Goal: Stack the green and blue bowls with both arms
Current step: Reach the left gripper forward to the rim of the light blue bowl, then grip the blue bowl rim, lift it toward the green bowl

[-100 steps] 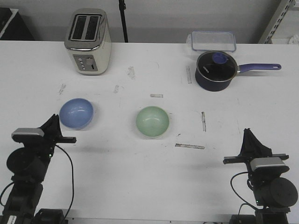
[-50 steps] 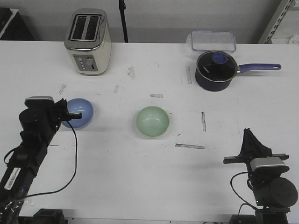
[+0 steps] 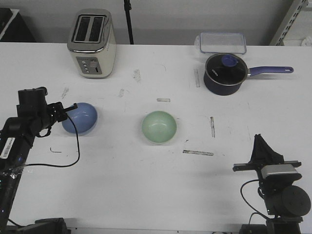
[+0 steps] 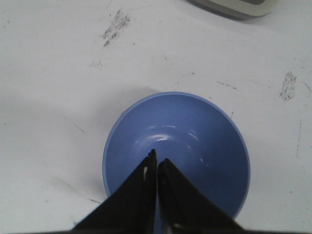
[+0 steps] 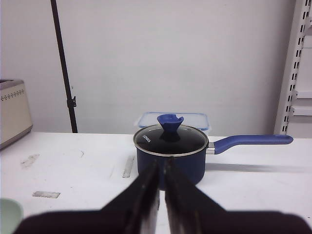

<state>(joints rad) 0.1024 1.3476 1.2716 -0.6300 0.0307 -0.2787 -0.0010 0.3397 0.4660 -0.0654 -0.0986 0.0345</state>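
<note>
Left gripper (image 3: 66, 110) closed, empty, tips over blue bowl (image 3: 80, 118) near rim. Green bowl (image 3: 159, 127) right of blue bowl, well apart. Right gripper (image 3: 263, 147) closed, empty, far right of it.

Two bowls, blue (image 3: 80, 118) and green (image 3: 159, 127), one toaster (image 3: 91, 43), one saucepan (image 3: 225, 73), one lidded container (image 3: 222, 42)

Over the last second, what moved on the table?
The left gripper turned and shifted at the blue bowl, fingers together over its near rim; no grasp shows. The right gripper, green bowl, saucepan and toaster stayed put.
</note>
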